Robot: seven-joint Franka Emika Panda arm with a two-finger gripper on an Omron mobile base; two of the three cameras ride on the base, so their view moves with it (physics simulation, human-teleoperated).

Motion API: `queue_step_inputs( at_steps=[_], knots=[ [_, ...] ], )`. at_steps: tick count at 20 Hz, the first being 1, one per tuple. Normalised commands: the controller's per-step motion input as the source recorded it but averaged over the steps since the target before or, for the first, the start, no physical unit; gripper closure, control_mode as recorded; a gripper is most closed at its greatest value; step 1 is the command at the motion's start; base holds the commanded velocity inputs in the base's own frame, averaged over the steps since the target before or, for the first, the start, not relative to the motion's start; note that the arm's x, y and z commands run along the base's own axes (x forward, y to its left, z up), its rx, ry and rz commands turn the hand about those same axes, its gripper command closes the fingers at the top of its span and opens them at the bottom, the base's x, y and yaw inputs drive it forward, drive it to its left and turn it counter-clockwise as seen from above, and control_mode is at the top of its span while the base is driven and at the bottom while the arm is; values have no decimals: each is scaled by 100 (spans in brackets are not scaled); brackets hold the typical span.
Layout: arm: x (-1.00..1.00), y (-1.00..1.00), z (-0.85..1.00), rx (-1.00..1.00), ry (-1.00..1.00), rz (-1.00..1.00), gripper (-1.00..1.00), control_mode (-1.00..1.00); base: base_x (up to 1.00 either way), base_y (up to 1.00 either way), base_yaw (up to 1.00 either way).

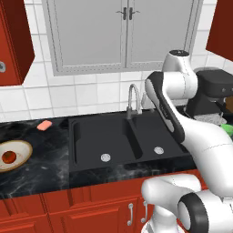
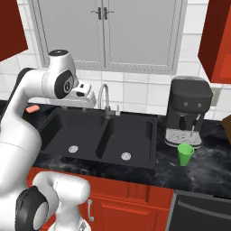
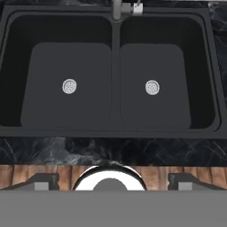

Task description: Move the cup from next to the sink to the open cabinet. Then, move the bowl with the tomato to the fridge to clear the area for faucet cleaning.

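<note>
Fingers (image 3: 113, 181) spread wide and empty above the sink (image 3: 111, 31), cup (image 2: 184, 154) well off beside the coffee machine (image 2: 187, 110)

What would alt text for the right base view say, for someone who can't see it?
A small green cup stands on the dark marble counter right of the black double-basin sink, just in front of the coffee machine. The white arm rises at left, its hand above the sink's left basin near the silver faucet. Grey cabinet doors hang above.
</note>
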Motion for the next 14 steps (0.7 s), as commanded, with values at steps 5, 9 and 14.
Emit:
queue_step_inputs(
  at_steps=[5,9,14],
  knots=[
    [-51,-33,-18,3,12,-14,-100,-100,0,0,0],
    [0,0,0,0,0,0,-100,100,-52,-97,-28],
    [0,0,0,0,0,0,-100,100,-2,-100,-25]
  ],
)
